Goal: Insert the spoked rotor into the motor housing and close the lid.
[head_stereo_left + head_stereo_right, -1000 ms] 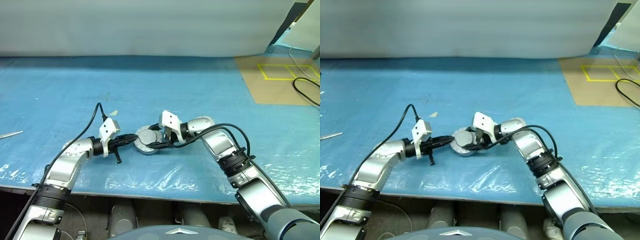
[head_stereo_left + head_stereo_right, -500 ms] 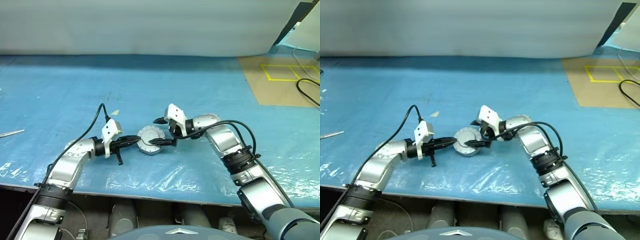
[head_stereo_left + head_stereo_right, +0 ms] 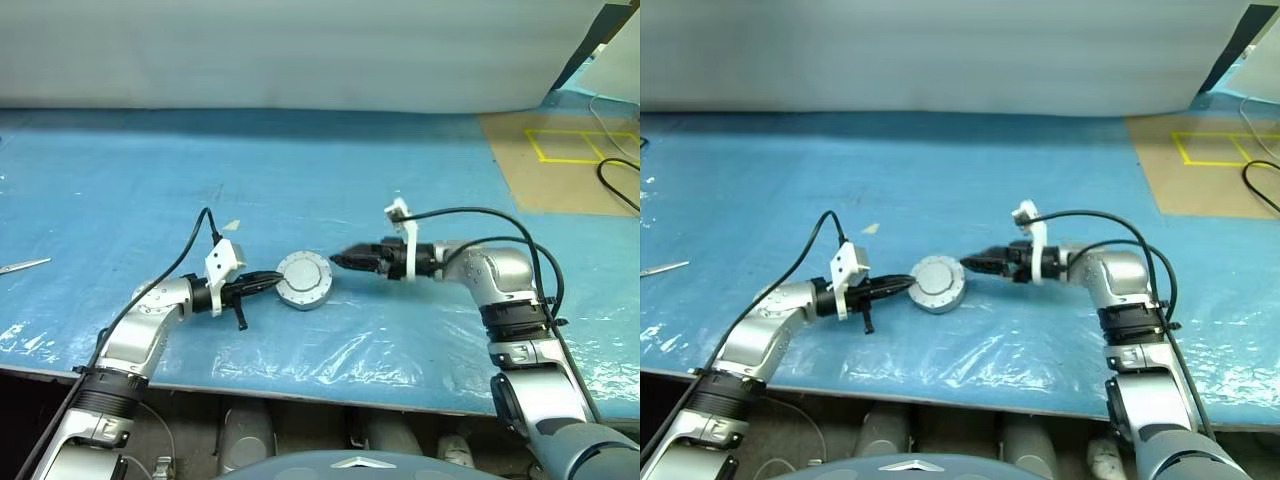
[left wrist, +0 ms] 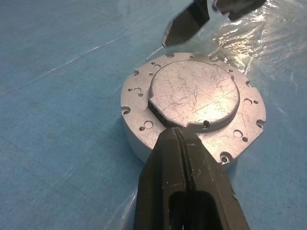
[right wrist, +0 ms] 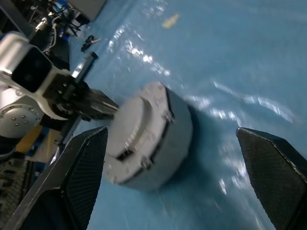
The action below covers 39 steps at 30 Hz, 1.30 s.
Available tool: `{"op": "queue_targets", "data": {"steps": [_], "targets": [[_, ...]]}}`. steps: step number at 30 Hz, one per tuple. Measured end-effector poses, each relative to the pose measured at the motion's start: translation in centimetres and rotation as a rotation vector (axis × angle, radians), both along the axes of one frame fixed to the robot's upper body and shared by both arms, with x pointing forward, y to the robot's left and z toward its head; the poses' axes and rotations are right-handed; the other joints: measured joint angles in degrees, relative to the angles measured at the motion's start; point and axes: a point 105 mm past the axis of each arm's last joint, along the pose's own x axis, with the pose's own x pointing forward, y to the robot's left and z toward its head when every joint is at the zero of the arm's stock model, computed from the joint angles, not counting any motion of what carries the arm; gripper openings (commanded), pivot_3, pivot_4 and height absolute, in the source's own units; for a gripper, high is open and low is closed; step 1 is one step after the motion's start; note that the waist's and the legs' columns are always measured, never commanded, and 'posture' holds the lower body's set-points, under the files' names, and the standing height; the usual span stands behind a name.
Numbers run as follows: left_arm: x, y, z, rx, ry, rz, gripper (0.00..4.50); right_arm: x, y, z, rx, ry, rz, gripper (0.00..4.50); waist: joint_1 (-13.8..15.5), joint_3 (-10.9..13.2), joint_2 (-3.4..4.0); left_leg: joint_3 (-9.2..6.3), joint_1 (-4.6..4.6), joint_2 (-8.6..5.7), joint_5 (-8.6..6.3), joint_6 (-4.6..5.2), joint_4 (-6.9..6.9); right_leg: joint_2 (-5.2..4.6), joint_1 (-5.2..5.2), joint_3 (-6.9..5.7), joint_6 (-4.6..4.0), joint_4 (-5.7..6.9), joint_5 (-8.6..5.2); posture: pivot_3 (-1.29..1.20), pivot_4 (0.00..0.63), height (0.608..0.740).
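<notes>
Lid (image 4: 194, 93): we are looking at it lying shut and flat on the motor housing (image 3: 303, 280), plain face with the raised circle up, just left of centre in the head views.
Spoked rotor: we are not able to tell whether it is seated, because the closed lid is covering the inside.
Left gripper (image 3: 272, 281): it is sitting with its fingers pressed together, tips resting at the housing's left edge against the lid rim.
Right gripper (image 3: 340, 261): it is hanging just right of the housing with its fingers spread wide, gripping nothing, a small gap showing between tips and casing.
Risk, lid: we are judging that the lid could be resting and not latched, so a nudge from either set of tips could be popping it up again.
Risk, housing: the casing is standing loose on slick film, so a sideways push from the left tips could be sliding it toward the right gripper.
Surface: we are working on a blue table (image 3: 300, 170) under crinkled clear plastic (image 3: 330, 352), glare showing near the front edge.
Room: a pale wall (image 3: 300, 50) is running across the top, brown floor with yellow tape (image 3: 565, 145) at upper right.
</notes>
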Motion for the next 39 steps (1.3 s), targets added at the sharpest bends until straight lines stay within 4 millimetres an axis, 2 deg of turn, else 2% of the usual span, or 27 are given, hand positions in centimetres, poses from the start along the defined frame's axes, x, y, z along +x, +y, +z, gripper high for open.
{"op": "queue_targets", "data": {"steps": [5, 10, 13, 17, 20, 28, 29, 39], "targets": [[0.0, 0.2, 0.0, 0.002, 0.002, 0.006, 0.0, -0.6, 0.3, -0.3, 0.029, 0.064, 0.003, 4.49, 0.0, 0.0, 0.1, 0.03, 0.09, 0.02, 0.0, 0.0, -0.03, 0.0, 0.03, 0.0, 0.02, 0.02, -0.03, 0.0, 0.15, 0.74], [0.0, 0.2, 0.1, 0.002, -0.003, 0.004, 0.0, -1.2, 2.0, -0.4, 0.081, 0.105, 0.038, 4.49, 0.0, 0.0, 0.1, 0.04, 0.06, 0.02, 0.0, 0.0, -0.05, 0.0, 0.01, -0.01, 0.03, 0.01, -0.06, 0.0, 0.15, 0.74], [0.2, 0.1, 0.2, 0.003, -0.006, 0.003, 0.0, -1.8, 3.9, -0.4, 0.117, 0.123, 0.083, 4.49, 0.0, 0.0, 0.11, 0.03, 0.02, 0.02, 0.0, 0.0, -0.08, 0.0, -0.03, -0.04, 0.02, 0.01, -0.1, 0.0, 0.15, 0.74], [0.2, 0.2, 0.2, 0.004, -0.006, 0.005, 0.0, -1.7, 4.2, -0.5, 0.115, 0.127, 0.066, 4.49, -0.1, 0.0, 0.11, 0.03, 0.03, 0.01, 0.0, -0.01, -0.08, -0.02, -0.02, -0.02, 0.03, 0.0, -0.1, 0.0, 0.15, 0.74], [0.2, 0.2, 0.2, 0.004, -0.006, 0.005, 0.0, -1.5, 4.1, -0.5, 0.121, 0.126, 0.038, 3.91, 0.0, 0.0, 0.13, 0.03, 0.04, 0.03, 0.0, -0.01, -0.1, -0.01, -0.03, -0.04, 0.04, 0.02, -0.11, 0.0, 0.15, 0.74], [0.1, 0.3, -0.1, 0.009, 0.004, 0.005, 0.0, -0.5, 3.2, -0.1, 0.202, 0.152, -0.063, 1.32, 0.0, 0.0, 0.14, 0.04, -0.03, 0.0, 0.0, -0.02, -0.17, -0.05, -0.07, -0.08, 0.09, -0.02, -0.16, 0.0, 0.15, 0.74], [0.1, 0.3, -0.1, 0.009, 0.003, 0.001, 0.0, -0.5, 3.1, 0.0, 0.206, 0.153, -0.065, 1.1, 0.0, 0.0, 0.15, 0.04, -0.03, 0.01, 0.0, -0.02, -0.17, -0.05, -0.07, -0.08, 0.08, -0.01, -0.16, 0.0, 0.15, 0.74], [0.3, 0.4, -0.2, 0.009, 0.006, -0.01, 0.0, -0.9, 3.5, -0.1, 0.203, 0.14, -0.076, 1.08, -0.1, 0.0, 0.15, 0.04, 0.03, 0.01, 0.0, -0.02, -0.17, -0.06, -0.04, -0.06, 0.09, 0.0, -0.17, 0.0, 0.15, 0.74]]}}
